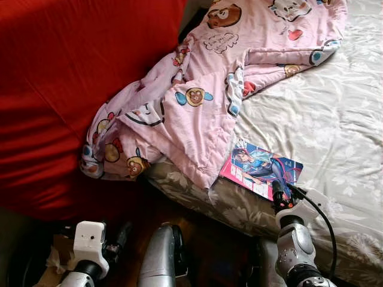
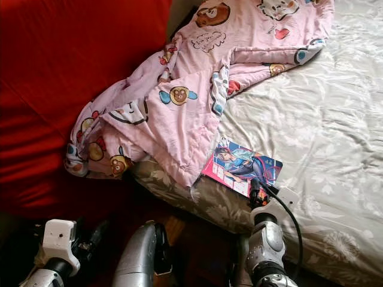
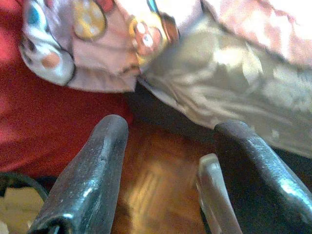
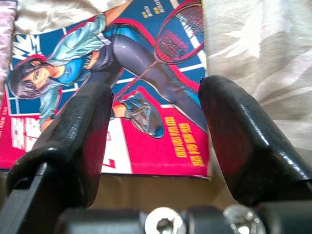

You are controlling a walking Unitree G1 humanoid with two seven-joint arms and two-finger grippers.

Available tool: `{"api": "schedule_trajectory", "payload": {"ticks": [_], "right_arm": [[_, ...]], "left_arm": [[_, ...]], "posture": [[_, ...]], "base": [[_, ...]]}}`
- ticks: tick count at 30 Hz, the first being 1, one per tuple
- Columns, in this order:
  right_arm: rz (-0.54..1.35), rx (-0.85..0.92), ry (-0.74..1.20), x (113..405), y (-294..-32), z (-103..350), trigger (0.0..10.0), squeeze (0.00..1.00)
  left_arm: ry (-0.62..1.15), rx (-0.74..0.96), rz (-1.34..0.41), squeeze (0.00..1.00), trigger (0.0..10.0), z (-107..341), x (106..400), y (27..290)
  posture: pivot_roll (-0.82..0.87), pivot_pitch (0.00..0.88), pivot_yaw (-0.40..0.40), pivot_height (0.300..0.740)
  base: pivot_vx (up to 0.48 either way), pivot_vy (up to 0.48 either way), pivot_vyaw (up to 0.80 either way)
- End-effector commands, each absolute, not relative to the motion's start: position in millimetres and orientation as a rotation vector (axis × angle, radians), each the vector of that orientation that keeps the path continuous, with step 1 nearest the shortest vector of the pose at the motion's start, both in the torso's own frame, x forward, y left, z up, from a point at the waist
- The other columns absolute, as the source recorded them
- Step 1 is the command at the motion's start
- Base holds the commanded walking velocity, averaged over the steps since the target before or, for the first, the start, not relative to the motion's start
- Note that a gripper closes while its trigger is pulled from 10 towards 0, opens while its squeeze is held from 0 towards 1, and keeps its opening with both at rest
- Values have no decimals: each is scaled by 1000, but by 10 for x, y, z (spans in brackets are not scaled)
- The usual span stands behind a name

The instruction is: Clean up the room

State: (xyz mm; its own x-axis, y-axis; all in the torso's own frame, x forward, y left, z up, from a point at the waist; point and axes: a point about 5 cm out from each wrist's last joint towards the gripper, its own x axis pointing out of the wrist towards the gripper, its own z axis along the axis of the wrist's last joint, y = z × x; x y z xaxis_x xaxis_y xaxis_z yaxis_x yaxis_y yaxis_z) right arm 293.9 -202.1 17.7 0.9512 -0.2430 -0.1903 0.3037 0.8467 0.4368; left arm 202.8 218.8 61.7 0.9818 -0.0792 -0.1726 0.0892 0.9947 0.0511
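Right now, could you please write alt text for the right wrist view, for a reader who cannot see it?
The right gripper, with its two black fingers spread open, points at a glossy red and blue comic book with a cartoon badminton player on its cover. The book lies flat on a pale floral bedsheet.

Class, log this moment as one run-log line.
right gripper: open, at comic book | left gripper: open, idle | blanket: rumpled

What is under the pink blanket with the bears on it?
The pink blanket lies on the grey flowered bed sheet beside the comic book. Anything else beneath it is hidden.
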Motion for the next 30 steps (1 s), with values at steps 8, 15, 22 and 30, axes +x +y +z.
{"api": "schedule_trajectory", "payload": {"ticks": [8, 15, 22, 30], "right_arm": [[-342, 498, 162, 2773, -2097, 33, 10000, 0], [-300, 581, 206, 2743, -2056, -42, 10000, 0], [-294, 651, 230, 2686, -2069, -109, 10000, 0], [-360, 735, 261, 2539, -2193, -226, 10000, 0]], "left_arm": [[153, 54, -58, 0, 10000, 693, 2012, 2258], [157, 57, -58, 0, 10000, 718, 1974, 2276], [163, 69, -57, 0, 10000, 735, 1942, 2309], [177, 81, -61, 0, 10000, 745, 1900, 2331]], "posture": [[180, 286, 138, 608], [200, 295, 146, 608], [219, 297, 157, 608], [228, 301, 168, 608]], "base": [[0, 0, 0], [0, 0, 0], [0, 0, 0], [0, 0, 0]]}}
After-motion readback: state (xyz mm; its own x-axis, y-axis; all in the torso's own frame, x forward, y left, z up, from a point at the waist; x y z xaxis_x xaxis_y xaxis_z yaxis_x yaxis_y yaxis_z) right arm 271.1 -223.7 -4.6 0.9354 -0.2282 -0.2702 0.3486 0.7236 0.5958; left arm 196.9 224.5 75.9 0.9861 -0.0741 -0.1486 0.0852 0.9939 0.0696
